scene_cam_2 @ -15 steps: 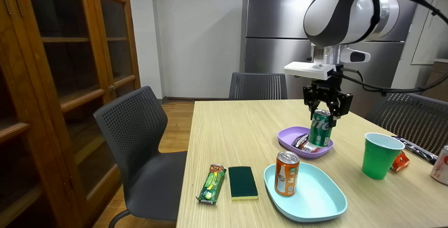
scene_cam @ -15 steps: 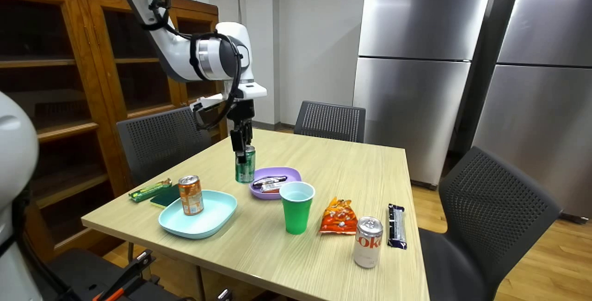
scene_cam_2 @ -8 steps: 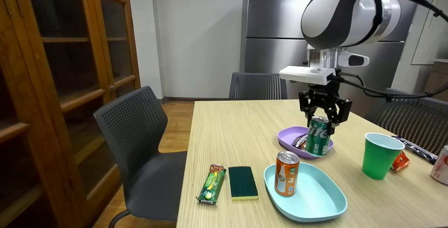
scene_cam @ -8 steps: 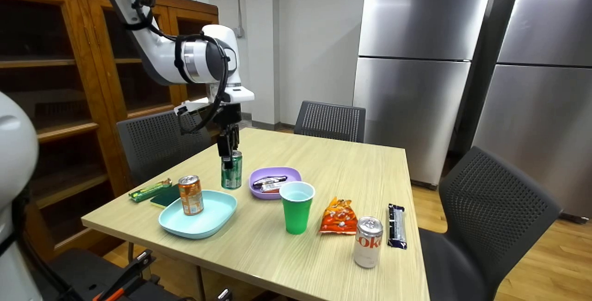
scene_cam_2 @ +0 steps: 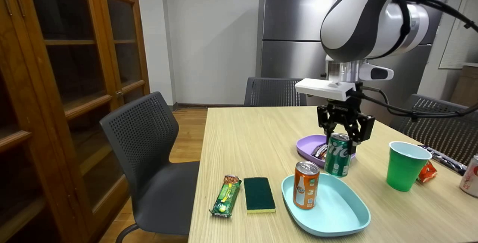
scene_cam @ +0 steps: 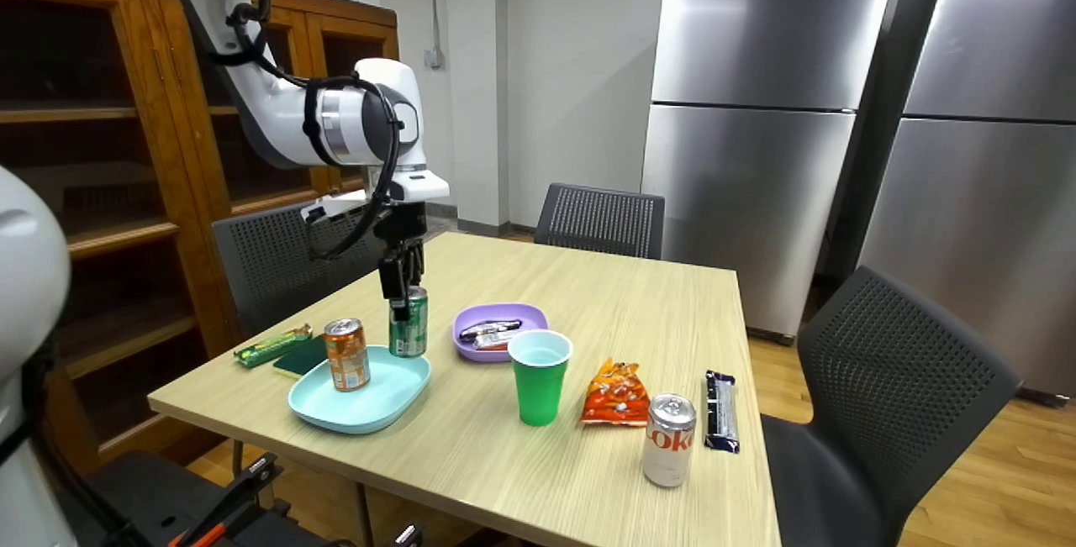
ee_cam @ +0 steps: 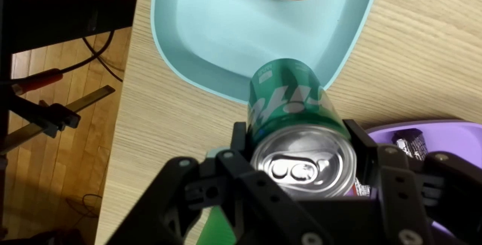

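Observation:
A green soda can (scene_cam_2: 338,162) with white lettering is held roughly upright between the black fingers of my gripper (ee_cam: 297,136). In the wrist view a finger pad stands on either side of the can near its silver lid. The can's lower end overlaps the near corner of the light-blue plate (ee_cam: 241,41) in that view; its exact height over the rim is hard to tell. On the plate stands an orange can (scene_cam_2: 306,187), apart from the green one. Behind the held can lies a purple dish (scene_cam: 504,310) with wrapped bars (scene_cam: 492,333) in it.
A green cup (scene_cam: 538,391), an orange snack bag (scene_cam: 616,400), a silver cola can (scene_cam: 670,446) and a dark wrapped bar (scene_cam: 720,412) stand or lie farther along the table. Beside the plate are a sponge (scene_cam_2: 259,194) and a green wrapped bar (scene_cam_2: 226,198). Chairs surround the table.
My gripper has carried the green can away from the purple dish toward the light-blue plate, and lower. Its hold looks the same. The other objects stay where they were.

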Motion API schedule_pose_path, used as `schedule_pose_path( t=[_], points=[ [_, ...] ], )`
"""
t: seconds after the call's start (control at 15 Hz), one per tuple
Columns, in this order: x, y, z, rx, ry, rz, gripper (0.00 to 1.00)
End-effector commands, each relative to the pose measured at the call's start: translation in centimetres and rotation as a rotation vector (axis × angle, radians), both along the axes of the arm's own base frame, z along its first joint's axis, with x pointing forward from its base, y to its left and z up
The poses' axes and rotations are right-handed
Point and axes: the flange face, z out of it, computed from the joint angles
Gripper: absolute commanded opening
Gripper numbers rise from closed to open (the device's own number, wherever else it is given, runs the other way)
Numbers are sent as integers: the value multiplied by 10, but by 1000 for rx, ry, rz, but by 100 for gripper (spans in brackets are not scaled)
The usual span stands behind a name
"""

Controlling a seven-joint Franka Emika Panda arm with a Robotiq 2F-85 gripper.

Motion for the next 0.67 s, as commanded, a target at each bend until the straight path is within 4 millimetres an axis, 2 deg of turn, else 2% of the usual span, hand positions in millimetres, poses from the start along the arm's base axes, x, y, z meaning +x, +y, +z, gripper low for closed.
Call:
schedule_pose_path(
  t=[0.0, 0.6],
  points=[
    [-3, 9, -4, -2, -26, -17, 39],
    [2, 19, -33, 9, -43, -15, 39]
  ],
)
